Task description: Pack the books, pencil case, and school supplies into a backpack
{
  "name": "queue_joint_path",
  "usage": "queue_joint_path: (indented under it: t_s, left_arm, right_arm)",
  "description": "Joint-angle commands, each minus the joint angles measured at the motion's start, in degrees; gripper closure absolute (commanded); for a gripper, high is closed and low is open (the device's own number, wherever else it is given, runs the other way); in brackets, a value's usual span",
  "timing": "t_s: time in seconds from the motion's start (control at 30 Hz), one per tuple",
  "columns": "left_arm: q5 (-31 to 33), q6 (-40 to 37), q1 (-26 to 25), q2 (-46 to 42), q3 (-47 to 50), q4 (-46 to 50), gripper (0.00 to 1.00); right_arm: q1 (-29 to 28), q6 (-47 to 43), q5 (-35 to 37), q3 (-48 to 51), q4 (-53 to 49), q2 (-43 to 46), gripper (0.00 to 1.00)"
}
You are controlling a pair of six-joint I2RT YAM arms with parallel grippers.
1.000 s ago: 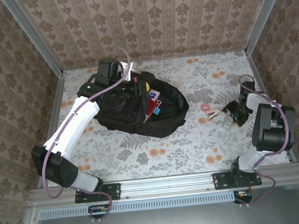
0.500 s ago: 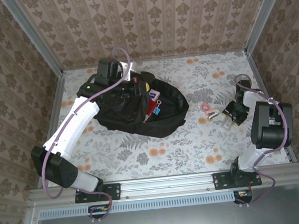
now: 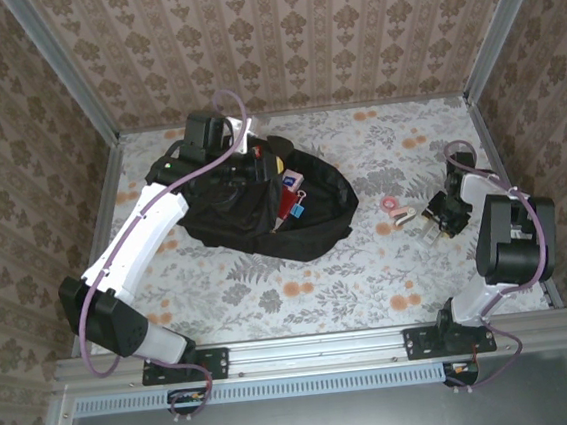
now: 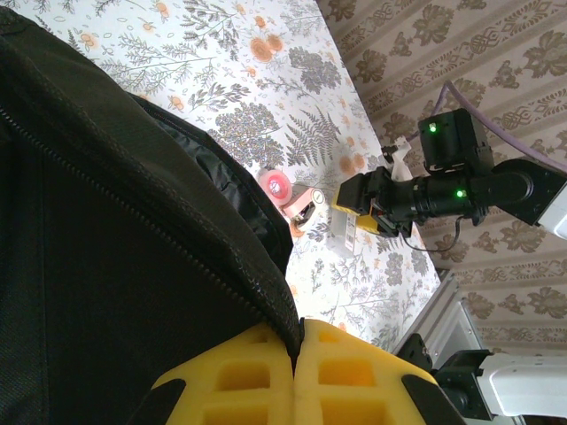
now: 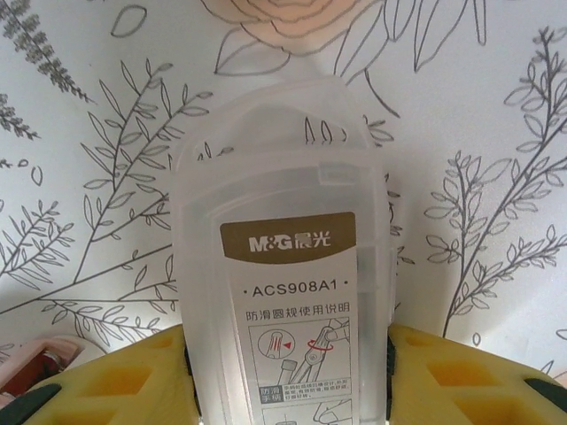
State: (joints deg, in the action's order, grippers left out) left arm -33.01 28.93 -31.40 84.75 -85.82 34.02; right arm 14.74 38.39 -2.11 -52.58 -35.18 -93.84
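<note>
Backpack [image 3: 306,238] lies open, left of centre on the counter [image 3: 371,284], mouth facing up. Inside it in the top view: a red flat item [image 3: 289,184], a small pink-and-white item [image 3: 277,161] and a blue clip [image 3: 301,207]. Can't say whether any of them is an orange-covered book; too small.

Left end effector [image 4: 297,363] is at the bag's far rim, clenched on the black fabric edge. By my read it's holding the mouth open.

Out to the right, well apart from the bag, a clear plastic case [image 5: 283,177] lies flat on the counter. Right end effector [image 5: 288,341] straddles it, with its yellow pads against both long sides. That looks like a grasp on the case, not lifted yet. A pink roll [image 3: 391,203] sits just beside it, toward the bag.

Progress, as a judgement: past halfway. Several things are already in the bag. Left to do: case and pink roll go in, plus whatever else I can't see. No sign of zipping.

View diffs:
- Top view gives the layout, i.e. bag vs loose items and both arms' reach, but pad contact is too small to read.
- Left wrist view shows the pinch on the fabric rim up close, w/ the pink roll and right arm beyond.
- Right wrist view shows the case label print and the pads at its sides.
</note>
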Motion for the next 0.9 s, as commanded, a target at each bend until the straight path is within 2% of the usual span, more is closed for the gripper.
queue_joint_path:
  t_s: [0.0,0.23,0.47,0.67,0.87]
  left_arm:
    - [-1.66,0.25,0.28,-2.53,0.05,-2.82,1.00]
    - [-1.53,0.26,0.28,-2.32,0.14,-2.90,1.00]
    - [-2.14,0.78,0.20,-1.36,-0.12,-3.21,1.00]
    - [-1.49,0.08,-0.85,-0.31,-1.80,-1.55,1.00]
    - [-0.77,-0.10,-1.52,0.10,-2.77,-0.41,1.00]
  right_arm:
    - [-0.60,1.29,-1.33,1.69,-4.50,1.71,0.52]
    - [-0.67,1.81,-0.95,2.37,-6.02,6.92,0.52]
    - [-1.82,3.27,-1.50,2.50,-8.73,18.41,0.53]
    - [-9.48,4.26,-3.85,-0.76,-9.93,27.21,0.53]
    - [-17.62,6.75,-9.75,-4.36,-6.30,28.13,0.53]
